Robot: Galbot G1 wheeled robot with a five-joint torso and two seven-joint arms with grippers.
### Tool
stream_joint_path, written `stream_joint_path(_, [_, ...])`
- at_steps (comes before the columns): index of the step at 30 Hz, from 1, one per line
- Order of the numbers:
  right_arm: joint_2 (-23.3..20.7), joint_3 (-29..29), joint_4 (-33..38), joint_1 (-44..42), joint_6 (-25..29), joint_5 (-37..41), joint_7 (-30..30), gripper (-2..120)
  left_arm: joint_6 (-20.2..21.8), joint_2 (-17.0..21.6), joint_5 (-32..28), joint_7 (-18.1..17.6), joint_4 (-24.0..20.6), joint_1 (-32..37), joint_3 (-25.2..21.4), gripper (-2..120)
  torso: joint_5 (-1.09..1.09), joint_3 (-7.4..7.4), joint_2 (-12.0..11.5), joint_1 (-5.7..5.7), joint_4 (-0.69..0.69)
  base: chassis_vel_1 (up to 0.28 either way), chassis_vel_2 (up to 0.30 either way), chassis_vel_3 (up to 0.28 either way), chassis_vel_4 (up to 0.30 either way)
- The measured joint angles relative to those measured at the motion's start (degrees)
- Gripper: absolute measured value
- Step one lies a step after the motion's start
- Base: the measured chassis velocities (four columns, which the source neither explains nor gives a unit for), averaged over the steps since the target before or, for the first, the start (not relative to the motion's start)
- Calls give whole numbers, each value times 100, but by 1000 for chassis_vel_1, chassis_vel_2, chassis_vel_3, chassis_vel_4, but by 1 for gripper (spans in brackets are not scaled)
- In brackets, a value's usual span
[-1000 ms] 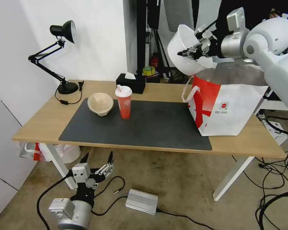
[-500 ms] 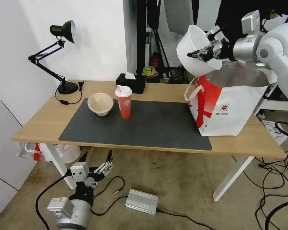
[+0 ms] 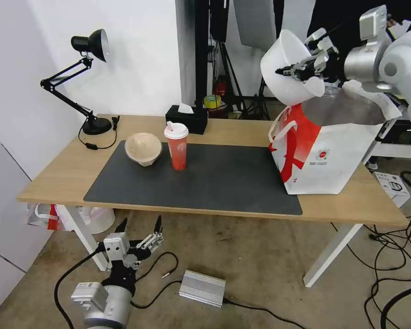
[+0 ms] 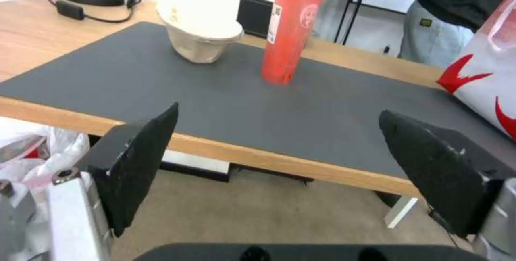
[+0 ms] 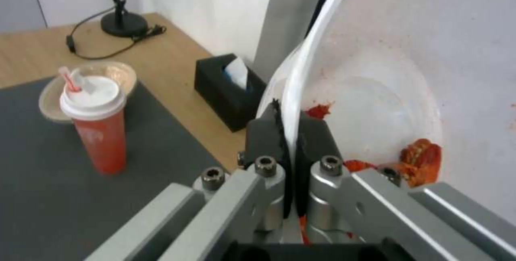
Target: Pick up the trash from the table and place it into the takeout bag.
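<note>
White bowl (image 3: 285, 68) tipped above bag (image 3: 338, 155) mouth | right gripper (image 3: 301, 69) pinching its rim | likely light, thin, greasy: rim hold suits | left gripper (image 3: 139, 228) spread, in front of table (image 3: 55, 178) edge

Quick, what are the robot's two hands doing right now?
Left gripper: open, holding nothing, in front of the table edge.
Right gripper: shut on the white bowl rim, above the takeout bag.

Right claw (image 5: 288, 132) pinching rim of tilted white bowl (image 5: 376, 103), crayfish scraps (image 5: 422, 154) sitting inside, red cup (image 5: 99, 126) standing on worktop (image 5: 177, 67)
</note>
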Motion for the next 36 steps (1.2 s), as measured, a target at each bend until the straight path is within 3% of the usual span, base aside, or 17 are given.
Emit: stream_joint_path(36, [-281, 219, 195, -373, -1, 24, 6, 0, -6, -10, -20, 12, -14, 7, 19, 100, 0, 0, 0, 0, 0, 0, 0, 0, 0])
